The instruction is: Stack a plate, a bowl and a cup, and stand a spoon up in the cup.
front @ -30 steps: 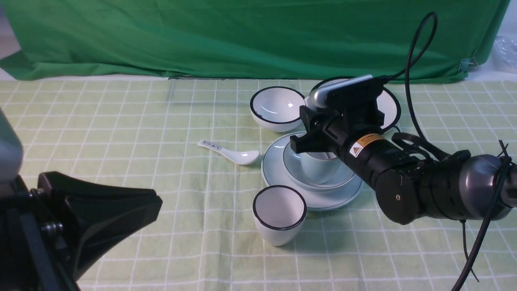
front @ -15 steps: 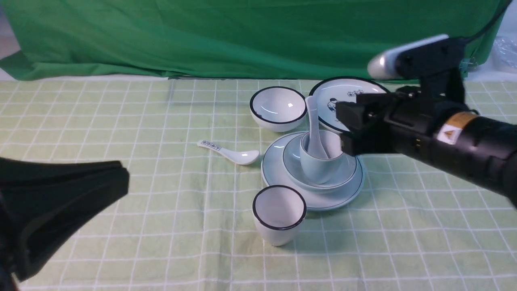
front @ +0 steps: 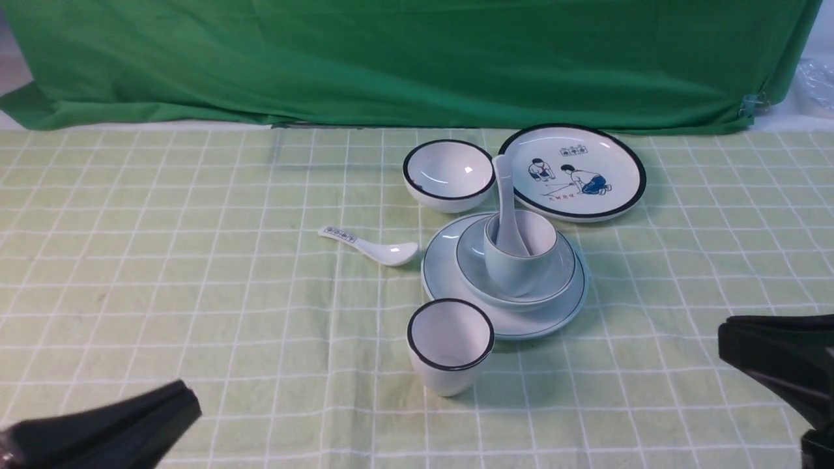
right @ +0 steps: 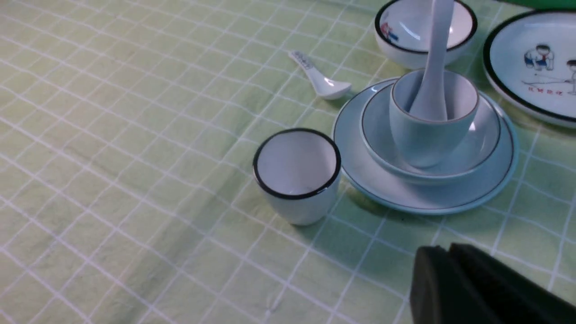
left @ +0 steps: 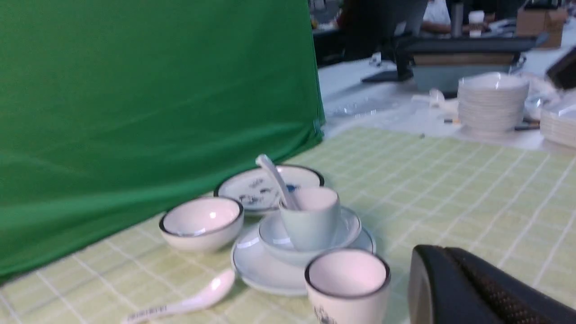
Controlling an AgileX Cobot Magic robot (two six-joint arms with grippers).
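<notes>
Altogether, one green drape [front: 417, 58] hangs beyond both pincers, and one checked cloth [front: 215, 260] spreads out ahead of them. Two pincers are near the camera: the left pincer [left: 443, 252] is narrow, tips together, holding nothing; the right pincer [right: 450, 252] is narrow and empty too. Two plates lie beyond and between them: the black-rimmed cartoon plate [front: 573, 172], farther off, and the plain plate [front: 436, 273], closer. Two bowls: the wide bowl [front: 472, 260] sits on the plain plate, the black-rimmed bowl [front: 449, 172] farther from the pincers. Two cups: the pale cup [front: 518, 270] stands in the wide bowl, the black-rimmed cup [front: 449, 345] nearer the pincers. Two spoons: the plain spoon [front: 506, 202] leans upright in the pale cup; the printed spoon [front: 384, 253] lies toward the left pincer's side.
</notes>
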